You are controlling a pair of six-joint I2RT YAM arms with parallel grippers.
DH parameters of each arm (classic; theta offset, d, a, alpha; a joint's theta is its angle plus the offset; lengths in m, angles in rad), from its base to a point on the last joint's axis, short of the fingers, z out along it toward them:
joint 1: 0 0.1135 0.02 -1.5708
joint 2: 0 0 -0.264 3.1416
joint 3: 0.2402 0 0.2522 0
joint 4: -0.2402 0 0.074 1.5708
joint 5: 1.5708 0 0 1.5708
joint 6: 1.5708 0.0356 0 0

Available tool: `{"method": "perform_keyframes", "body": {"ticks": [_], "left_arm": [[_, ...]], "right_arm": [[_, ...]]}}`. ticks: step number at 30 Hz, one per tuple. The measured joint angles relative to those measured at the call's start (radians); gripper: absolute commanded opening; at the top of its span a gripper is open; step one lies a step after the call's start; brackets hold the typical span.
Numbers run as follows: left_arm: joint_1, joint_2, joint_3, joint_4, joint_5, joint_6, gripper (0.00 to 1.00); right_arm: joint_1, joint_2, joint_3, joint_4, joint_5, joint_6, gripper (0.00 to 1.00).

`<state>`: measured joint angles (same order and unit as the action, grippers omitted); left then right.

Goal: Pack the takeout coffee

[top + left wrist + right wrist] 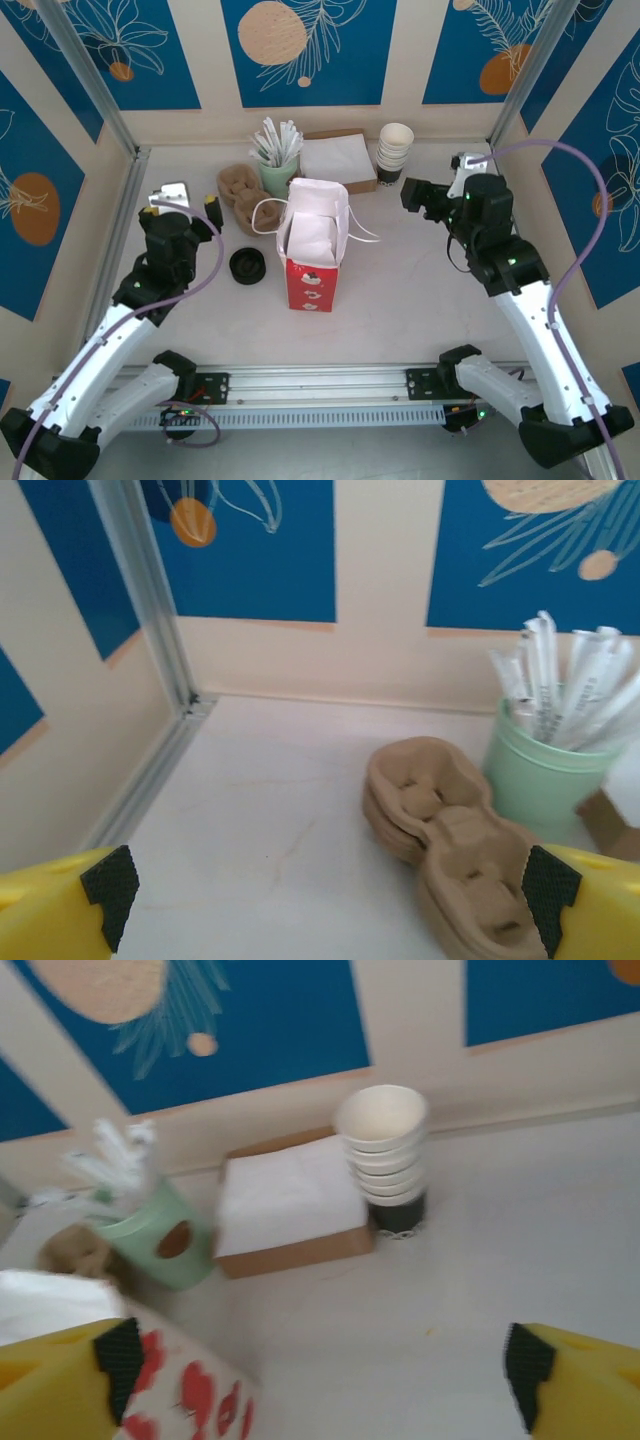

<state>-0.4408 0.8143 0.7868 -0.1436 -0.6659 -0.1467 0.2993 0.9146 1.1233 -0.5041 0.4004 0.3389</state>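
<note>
The takeout coffee is hidden from view. A white paper bag [312, 240] with red hearts stands open-topped in the middle of the table, and I see only white paper inside it. Its corner [190, 1400] appears at the lower left of the right wrist view. My left gripper [190, 203] hovers open to the left of the bag, its yellow fingers spread wide with nothing between them [325, 880]. My right gripper [437, 180] hangs open to the right of the bag, over bare table [320, 1360].
Flat black lids [247, 265] lie left of the bag. Brown pulp cup carriers [240, 195] [450, 830], a pale green cup of white sticks [277, 165] [540, 770], a napkin box [340, 160] [290, 1200] and stacked cups [396, 150] [385, 1150] line the back.
</note>
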Motion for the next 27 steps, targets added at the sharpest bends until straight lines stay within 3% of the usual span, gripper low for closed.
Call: {"method": "perform_keyframes", "body": {"ticks": [7, 11, 15, 20, 27], "left_arm": [[0.119, -0.008, -0.289, 0.241, -0.034, 0.068, 1.00], [0.217, 0.070, -0.411, 0.371, -0.016, 0.051, 1.00], [0.259, 0.155, -0.499, 0.485, 0.029, 0.045, 1.00], [0.293, 0.299, -0.502, 0.631, 0.074, 0.054, 1.00], [0.329, 0.519, -0.473, 0.771, 0.188, 0.092, 1.00]], "right_arm": [[-0.127, 0.031, -0.415, 0.310, 0.041, -0.104, 0.99], [-0.193, 0.134, -0.577, 0.512, 0.038, -0.113, 0.99], [-0.216, 0.250, -0.721, 0.772, 0.047, -0.132, 0.99], [-0.232, 0.408, -0.723, 0.913, 0.041, -0.146, 0.99], [-0.246, 0.491, -0.725, 1.152, -0.040, -0.175, 0.99]]}}
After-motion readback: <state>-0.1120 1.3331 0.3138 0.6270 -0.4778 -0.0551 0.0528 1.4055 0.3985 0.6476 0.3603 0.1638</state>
